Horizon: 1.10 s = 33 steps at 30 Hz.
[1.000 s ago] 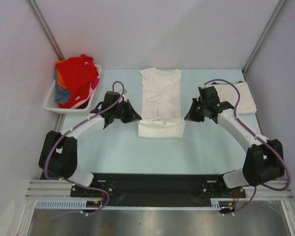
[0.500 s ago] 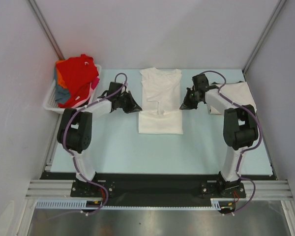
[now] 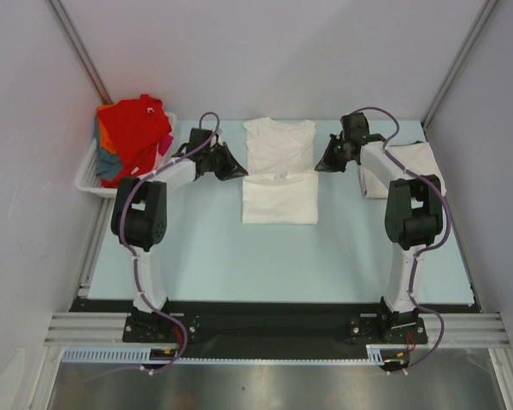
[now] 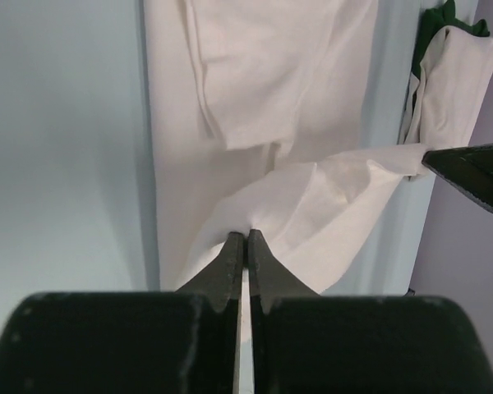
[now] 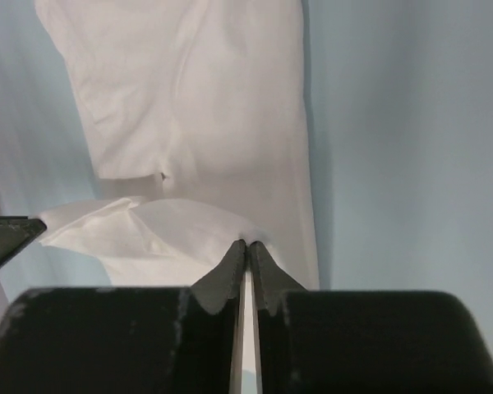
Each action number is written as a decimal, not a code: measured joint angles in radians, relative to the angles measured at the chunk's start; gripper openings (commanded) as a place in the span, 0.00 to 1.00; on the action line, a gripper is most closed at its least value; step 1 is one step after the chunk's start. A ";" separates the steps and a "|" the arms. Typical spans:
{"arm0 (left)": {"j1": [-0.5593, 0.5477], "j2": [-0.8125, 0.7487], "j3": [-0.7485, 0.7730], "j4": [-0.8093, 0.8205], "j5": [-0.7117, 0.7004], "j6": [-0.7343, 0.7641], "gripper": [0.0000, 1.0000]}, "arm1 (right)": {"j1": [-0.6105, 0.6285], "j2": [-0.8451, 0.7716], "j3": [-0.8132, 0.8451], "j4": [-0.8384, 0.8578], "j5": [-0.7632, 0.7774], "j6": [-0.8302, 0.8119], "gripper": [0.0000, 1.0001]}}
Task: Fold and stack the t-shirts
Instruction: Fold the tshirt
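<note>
- A white tee [image 3: 279, 145] lies as a long narrow panel in the middle of the pale blue worktop [image 3: 197, 248].
- Its near end is doubled back over the rest, so the fold forms the near edge.
- The left fingers [image 3: 232, 168] are clenched on the left corner of the turned-back hem.
- The right fingers [image 3: 326, 162] are clenched on the right corner, level with the left.
- In both wrist views the hem hangs slack between the two grips, raised off the layer under it.
- A folded tee [image 3: 417, 166], off-white, lies at the right edge of the worktop, partly under the right arm.
- A white slatted basket [image 3: 89, 181] stands at the far left, apart from the white tee.
- A red tee [image 3: 135, 137] tops the heap in the basket, with orange, blue-grey and pink cloth showing under it.
</note>
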 measured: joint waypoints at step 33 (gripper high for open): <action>-0.022 -0.320 -0.665 0.340 -0.039 -0.016 0.63 | 0.053 -0.359 -0.777 0.394 -0.082 0.062 0.48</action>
